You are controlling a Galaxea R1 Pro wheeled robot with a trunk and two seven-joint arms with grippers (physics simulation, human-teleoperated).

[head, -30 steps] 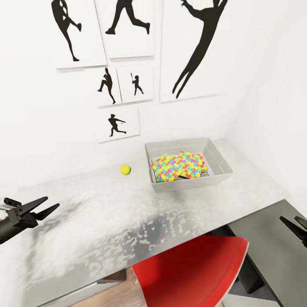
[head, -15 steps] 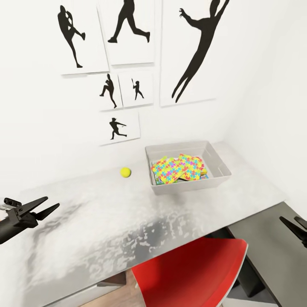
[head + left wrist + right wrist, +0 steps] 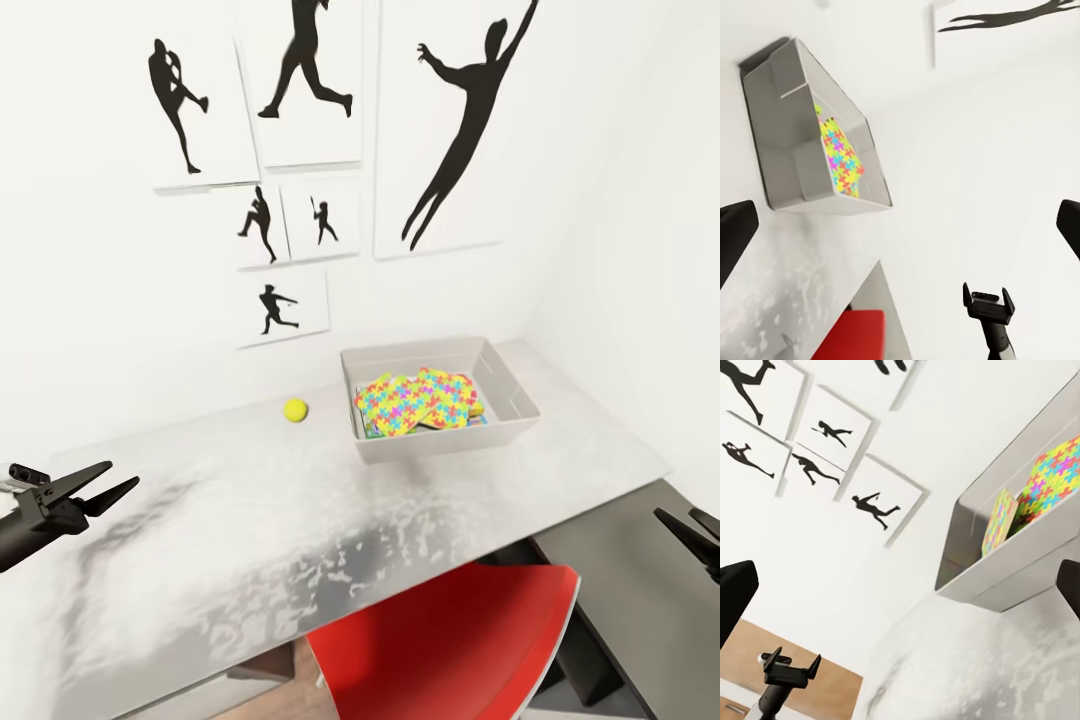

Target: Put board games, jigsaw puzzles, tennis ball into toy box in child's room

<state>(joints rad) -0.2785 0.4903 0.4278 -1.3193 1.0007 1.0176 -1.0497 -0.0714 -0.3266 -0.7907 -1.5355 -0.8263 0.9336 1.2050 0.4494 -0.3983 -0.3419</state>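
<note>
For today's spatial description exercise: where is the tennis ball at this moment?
In the head view, the tennis ball lies on the pale table near the wall, just left of the toy box and below the silhouette pictures.

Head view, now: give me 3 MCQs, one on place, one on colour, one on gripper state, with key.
1. Where is the tennis ball?
A. inside the toy box
B. on the table, beside the toy box, toward the robot's left
C. on the red chair

2. What colour is the chair seat?
A. red
B. blue
C. black

3. How do the left gripper's jaws stand?
A. shut on the ball
B. shut on a puzzle
C. open, holding nothing

Key: 1 B, the ball sits on the pale table, clear of the toy box. 2 A, the seat is plainly red. 3 C, the jaws are spread with nothing between them; the jigsaw puzzles lie in the box.
</note>
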